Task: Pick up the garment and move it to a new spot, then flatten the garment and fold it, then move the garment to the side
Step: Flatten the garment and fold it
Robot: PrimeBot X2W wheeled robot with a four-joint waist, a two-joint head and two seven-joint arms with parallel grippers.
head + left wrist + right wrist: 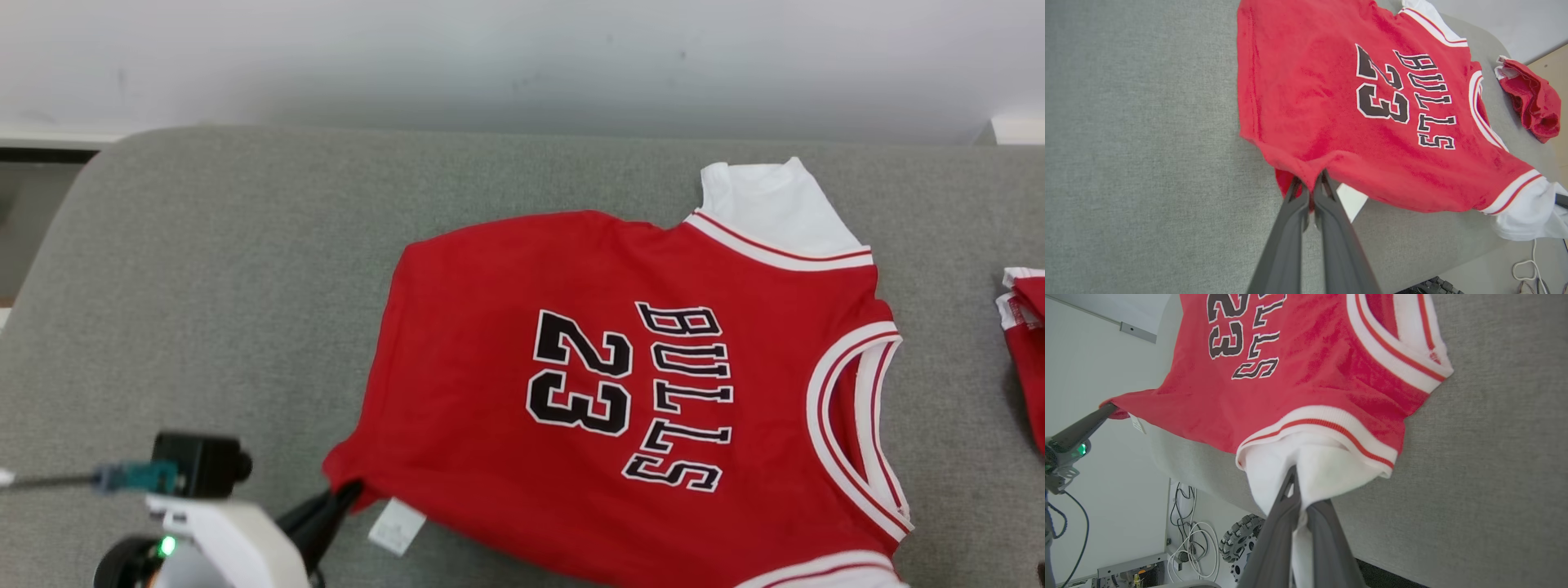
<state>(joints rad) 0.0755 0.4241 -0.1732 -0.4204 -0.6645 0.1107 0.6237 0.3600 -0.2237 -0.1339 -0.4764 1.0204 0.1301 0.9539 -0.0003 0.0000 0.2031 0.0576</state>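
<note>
At 7 o'clock the left fingers (341,498) clamp the hem corner of the red jersey (473,367), spread from centre toward 3 o'clock on the grey desk (204,286), black "23 BULLS" upward, its white 5 o'clock sleeve pinched between the right fingers (1292,491).

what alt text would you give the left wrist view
The left gripper, shut, pinches a bottom corner of a red jersey printed BULLS 23, spread across a grey padded surface. A second crumpled red garment lies at the upper right.
</note>
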